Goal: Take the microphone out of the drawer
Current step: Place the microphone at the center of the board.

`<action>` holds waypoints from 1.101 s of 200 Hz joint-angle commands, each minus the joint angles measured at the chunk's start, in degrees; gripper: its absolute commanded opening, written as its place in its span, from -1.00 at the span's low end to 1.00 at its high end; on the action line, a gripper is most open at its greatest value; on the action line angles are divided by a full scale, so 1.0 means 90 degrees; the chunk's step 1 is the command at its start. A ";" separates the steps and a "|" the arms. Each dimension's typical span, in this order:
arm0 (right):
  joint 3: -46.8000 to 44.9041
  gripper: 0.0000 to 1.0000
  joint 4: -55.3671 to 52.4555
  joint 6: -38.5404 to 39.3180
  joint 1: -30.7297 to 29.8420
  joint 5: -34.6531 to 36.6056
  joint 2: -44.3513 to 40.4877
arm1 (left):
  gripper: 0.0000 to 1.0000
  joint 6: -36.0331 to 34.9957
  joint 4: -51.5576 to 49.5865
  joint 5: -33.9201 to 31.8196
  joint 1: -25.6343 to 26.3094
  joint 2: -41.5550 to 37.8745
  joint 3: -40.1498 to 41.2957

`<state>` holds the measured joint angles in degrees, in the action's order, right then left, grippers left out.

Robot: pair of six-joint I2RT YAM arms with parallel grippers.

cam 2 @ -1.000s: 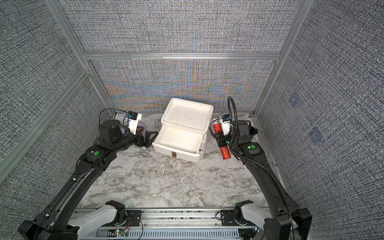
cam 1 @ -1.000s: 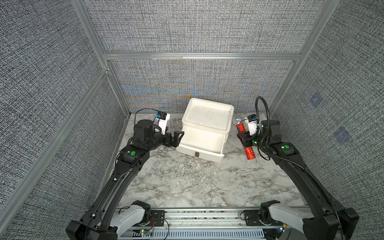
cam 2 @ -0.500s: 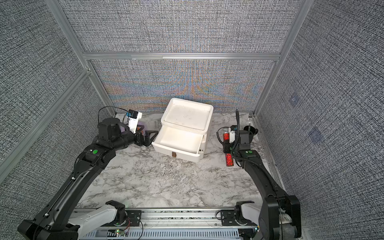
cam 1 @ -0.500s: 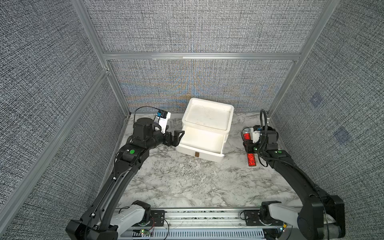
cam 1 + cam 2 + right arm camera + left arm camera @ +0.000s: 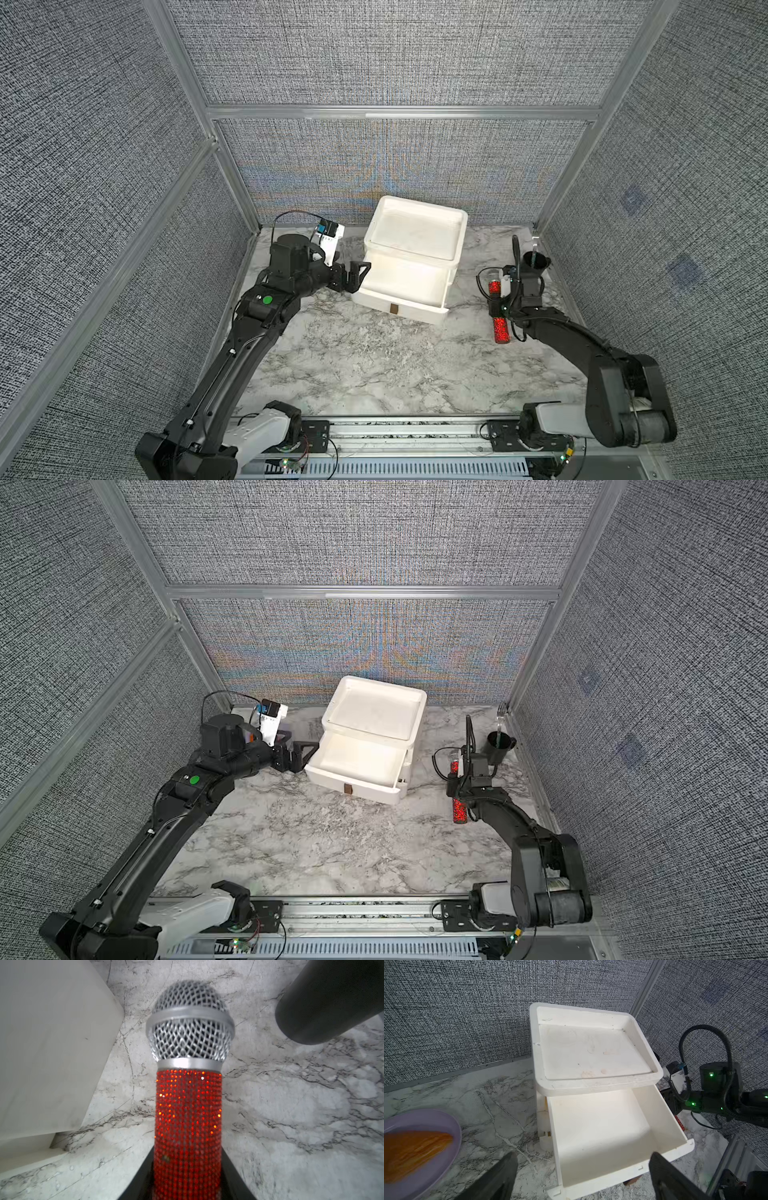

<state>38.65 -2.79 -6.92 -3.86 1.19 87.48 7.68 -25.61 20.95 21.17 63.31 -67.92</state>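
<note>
– So, where is the microphone (image 5: 188, 1084) at this moment?
– It is outside the drawer (image 5: 399, 305), at the right of the white drawer unit (image 5: 415, 239) and low over the marble table (image 5: 374, 365). The right gripper (image 5: 496, 306) is clamped around the red sparkling handle, about at its middle. The silver mesh head points to the back wall. Whether the microphone touches the table, I cannot tell.
– And the left gripper (image 5: 354, 277)?
– Its jaws stand wide apart and hold nothing. It is just beside the left corner of the pulled-out drawer (in the left wrist view the two dark fingers (image 5: 500, 1176) frame the drawer front).
– Is there some writing or brand to read?
– The microphone shows red stones and silver mesh. The white camera module (image 5: 330, 241) on the left wrist carries small marks, but they are too small to read. The drawer front has a little brown tab (image 5: 393, 308).
– What else stands close?
– A black cup (image 5: 536, 262) is near the head of the microphone, toward the back right corner. A purple plate (image 5: 436, 1120) with something orange (image 5: 415, 1147) on it is at the left of the unit.
</note>
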 commanded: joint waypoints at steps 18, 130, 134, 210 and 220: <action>0.0144 -1.00 0.0380 -0.0091 0.0007 0.0229 0.0325 | 1.00 -0.0034 0.0089 0.0069 -0.0008 0.0011 0.0027; 0.0546 -1.00 0.0405 0.0133 -0.0027 0.0377 0.1268 | 1.00 0.0054 0.0286 -0.0023 -0.0008 -0.0189 0.0271; 0.0549 -1.00 0.0401 0.0139 -0.0023 0.0371 0.1278 | 1.00 0.0051 0.0289 -0.0023 -0.0013 -0.0191 0.0271; 0.0693 -1.00 0.0352 0.0212 -0.0079 0.0276 0.1598 | 1.00 0.0090 0.0365 -0.0003 -0.0008 -0.0149 0.0301; 0.0695 -1.00 0.0347 0.0217 -0.0079 0.0265 0.1620 | 1.00 0.0096 0.0358 -0.0065 -0.0008 -0.0166 0.0291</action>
<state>44.25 -1.32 -5.15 -4.51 3.95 101.69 8.43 -23.66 20.95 21.17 61.91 -65.06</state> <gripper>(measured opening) 0.406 0.999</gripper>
